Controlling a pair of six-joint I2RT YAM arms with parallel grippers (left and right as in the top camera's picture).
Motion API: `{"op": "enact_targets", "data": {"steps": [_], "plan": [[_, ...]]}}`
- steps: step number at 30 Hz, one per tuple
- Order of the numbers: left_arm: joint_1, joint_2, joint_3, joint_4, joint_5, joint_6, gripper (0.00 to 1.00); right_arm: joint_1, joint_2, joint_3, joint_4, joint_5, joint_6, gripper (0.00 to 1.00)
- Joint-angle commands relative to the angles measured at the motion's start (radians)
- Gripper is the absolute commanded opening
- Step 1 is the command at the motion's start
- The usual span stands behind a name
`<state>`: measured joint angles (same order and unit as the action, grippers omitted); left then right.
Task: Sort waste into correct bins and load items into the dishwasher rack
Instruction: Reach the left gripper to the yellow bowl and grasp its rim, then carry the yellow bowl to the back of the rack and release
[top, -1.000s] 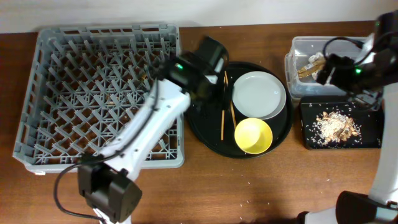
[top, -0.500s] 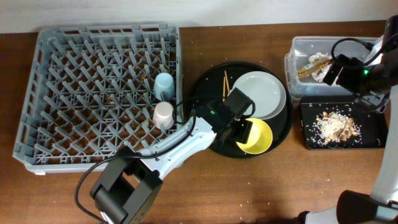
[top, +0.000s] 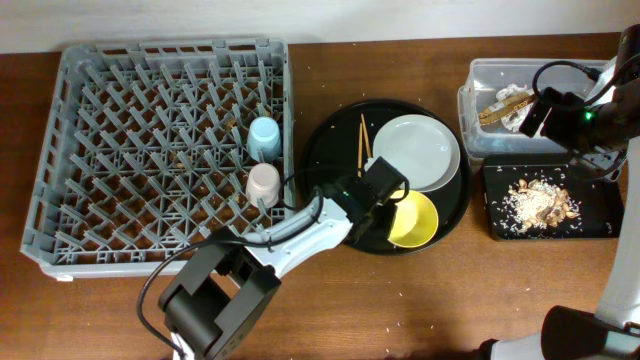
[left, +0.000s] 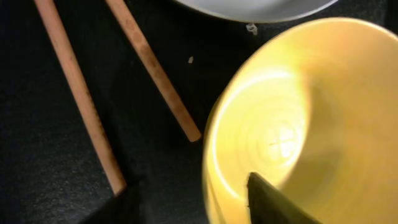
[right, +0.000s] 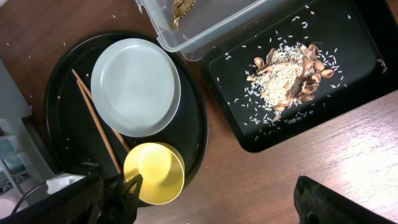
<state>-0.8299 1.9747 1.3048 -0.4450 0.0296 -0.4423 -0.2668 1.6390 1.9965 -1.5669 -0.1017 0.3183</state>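
Lowered, left hand (top: 388, 208) straddles yellow bowl (top: 418, 222) rim, fingers apart.

Brown wooden table (top: 450, 300) bears large round black tray (top: 325, 150).

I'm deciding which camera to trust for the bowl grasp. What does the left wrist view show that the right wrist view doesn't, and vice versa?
Only left wrist: a dark finger of the left gripper inside the yellow bowl, close up. Only right wrist: the shallow black tray with food scraps, the clear tub, the whole white plate. Both: bowl, chopsticks, round black tray.
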Motion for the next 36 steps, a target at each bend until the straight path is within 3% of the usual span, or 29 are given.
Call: {"op": "enact_targets", "data": {"steps": [1,4,8,11,13,17,19,21,22,25,27,29,36], "plan": [[-0.005,0.006,-0.007,0.003,-0.008,-0.003,0.3,-0.003,-0.011,0.016,0.0,0.009,0.011,0.98],[-0.006,0.006,-0.007,0.004,-0.007,-0.003,0.03,-0.003,-0.011,0.016,0.0,0.009,0.011,0.98],[-0.001,-0.061,0.049,-0.045,0.007,0.004,0.0,-0.003,-0.011,0.016,0.0,0.009,0.011,0.98],[0.036,-0.216,0.116,-0.138,-0.051,0.107,0.0,-0.003,-0.011,0.016,0.0,0.009,0.011,0.98],[0.075,-0.345,0.126,-0.188,-0.245,0.146,0.0,-0.003,-0.011,0.016,0.0,0.009,0.011,0.98],[0.177,-0.455,0.126,-0.2,-0.873,0.213,0.0,-0.003,-0.011,0.016,0.0,0.009,0.011,0.99],[0.254,-0.435,0.124,-0.183,-1.001,0.213,0.0,-0.003,-0.011,0.016,0.0,0.009,0.011,0.98],[0.358,-0.375,0.124,-0.086,-1.003,0.253,0.0,-0.003,-0.011,0.016,0.0,0.009,0.011,0.98],[0.389,-0.336,0.124,0.003,-1.004,0.343,0.0,-0.003,-0.011,0.016,0.0,0.009,0.011,0.98],[0.416,-0.219,0.125,0.448,-1.113,0.758,0.0,-0.003,-0.011,0.016,0.0,0.009,0.011,0.98],[0.419,-0.119,0.125,0.824,-1.082,1.074,0.0,-0.003,-0.011,0.016,0.0,0.009,0.011,0.98],[0.421,-0.028,0.125,0.975,-1.009,1.223,0.0,-0.003,-0.011,0.016,0.0,0.009,0.011,0.99],[0.471,0.236,0.125,1.065,-1.004,1.263,0.0,-0.003,-0.011,0.016,0.0,0.009,0.011,0.98]]}}
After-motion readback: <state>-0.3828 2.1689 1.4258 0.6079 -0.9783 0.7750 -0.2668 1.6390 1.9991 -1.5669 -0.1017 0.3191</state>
